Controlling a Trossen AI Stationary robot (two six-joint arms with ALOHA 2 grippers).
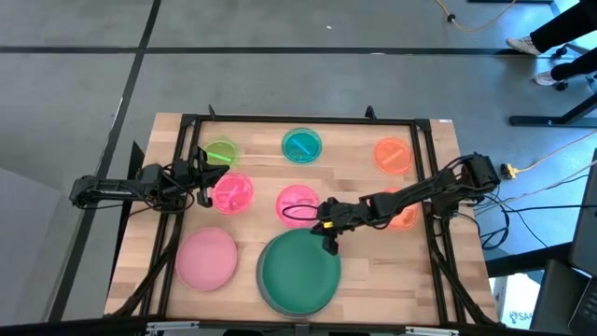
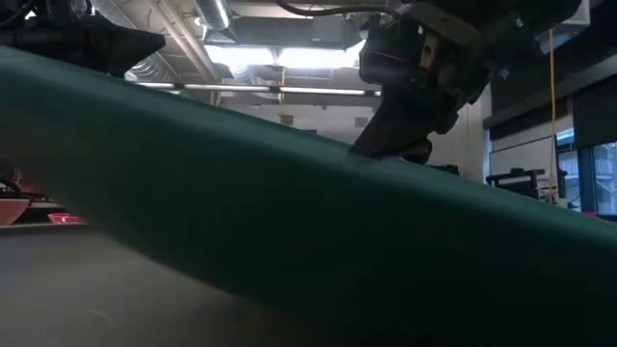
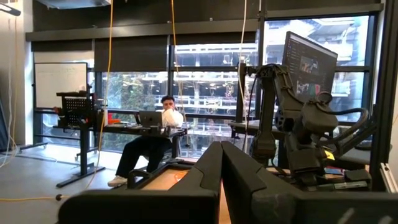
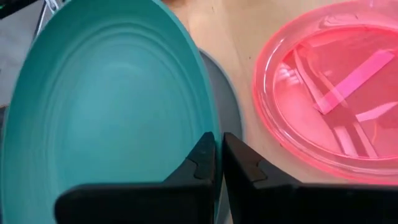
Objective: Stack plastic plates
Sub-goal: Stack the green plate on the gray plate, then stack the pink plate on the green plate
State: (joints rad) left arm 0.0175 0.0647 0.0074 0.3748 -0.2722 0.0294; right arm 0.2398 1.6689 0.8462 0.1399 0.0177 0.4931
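The dark green plate lies near the table's near edge on top of the grey plate, of which only a sliver of rim shows. My right gripper reaches in from the right and is shut on the green plate's far rim. In the low view the green plate fills the picture as a slanted band. The pale pink plate lies flat to its left. My left gripper is shut and empty, held level beside a small hot pink plate. My right gripper pinches the dark green plate's far rim between its two fingers, one finger over the plate's inside and one outside. It comes from above, slanting down from the table's right. The plate sits tilted in the low view, over the grey plate.
Small translucent plates lie flat on the far half: lime green, teal, orange, a second hot pink just beyond my right gripper, and another orange under the right arm. A black frame borders the table.
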